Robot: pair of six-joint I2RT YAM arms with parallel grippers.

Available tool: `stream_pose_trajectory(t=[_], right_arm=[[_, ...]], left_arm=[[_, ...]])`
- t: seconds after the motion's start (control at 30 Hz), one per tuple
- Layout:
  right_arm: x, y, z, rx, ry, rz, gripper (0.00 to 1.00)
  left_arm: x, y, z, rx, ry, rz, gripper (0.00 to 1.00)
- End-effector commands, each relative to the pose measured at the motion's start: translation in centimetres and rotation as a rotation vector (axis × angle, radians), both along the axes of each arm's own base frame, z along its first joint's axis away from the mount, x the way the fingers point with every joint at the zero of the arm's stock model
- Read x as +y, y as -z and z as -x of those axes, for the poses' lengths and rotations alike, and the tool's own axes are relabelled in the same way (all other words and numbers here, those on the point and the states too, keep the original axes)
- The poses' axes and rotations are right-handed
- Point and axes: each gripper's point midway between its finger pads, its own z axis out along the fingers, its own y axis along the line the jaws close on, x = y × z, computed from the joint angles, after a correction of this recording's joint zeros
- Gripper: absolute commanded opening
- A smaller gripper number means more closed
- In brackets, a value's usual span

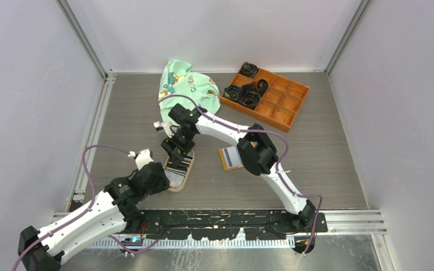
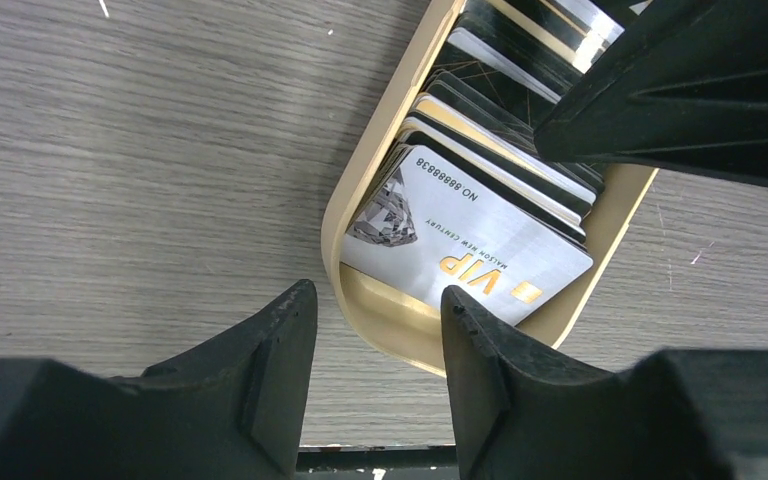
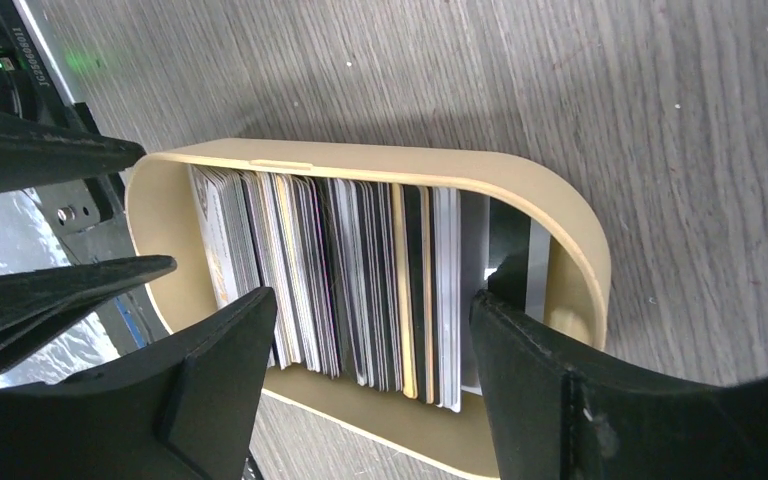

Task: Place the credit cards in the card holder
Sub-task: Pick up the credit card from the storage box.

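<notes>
The credit cards [image 1: 179, 162] stand on edge, packed in a tan oval dish [image 1: 174, 186] in front of the left arm. My right gripper [image 1: 178, 152] hangs over the dish, open, its jaws astride most of the stack [image 3: 360, 270]; one finger [image 3: 535, 370] sits inside the far end of the dish [image 3: 570, 240]. My left gripper [image 2: 377, 292] is open at the dish's near end, the rounded rim [image 2: 385, 325] just beyond its tips. A silver VIP card [image 2: 460, 245] faces it. The orange card holder [image 1: 231, 158] lies flat to the right of the dish, under the right forearm.
A larger orange compartmented tray [image 1: 285, 99] with dark coiled items sits at the back right. A green printed cloth [image 1: 187, 84] lies at the back centre. The right gripper's black body [image 2: 690, 90] looms over the dish's far half, close to my left fingers.
</notes>
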Motion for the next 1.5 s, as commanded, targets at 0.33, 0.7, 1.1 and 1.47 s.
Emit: stream_pose_trajectory(t=[0.33, 0.7, 1.1, 1.47], right_arm=[[1.2, -5.8, 2.7, 0.178, -0.047, -0.169, 0.64], [0.9, -5.4, 3.7, 0.289, -0.019, -0.171, 0.5], [0.5, -1.5, 3.8, 0.282, -0.005, -0.046, 0.52], [1.3, -2.9, 4.7, 0.359, -0.028, -0.111, 0.52]], left_arm=[[-1.2, 0.5, -1.1, -0.004, -0.01, 0.023, 0.49], [-1.1, 0.2, -1.0, -0.018, -0.013, 0.032, 0.45], [-1.5, 0.7, -1.1, -0.007, 0.005, 0.036, 0.44], [-1.7, 0.5, -0.9, -0.009, 0.016, 0.044, 0.43]])
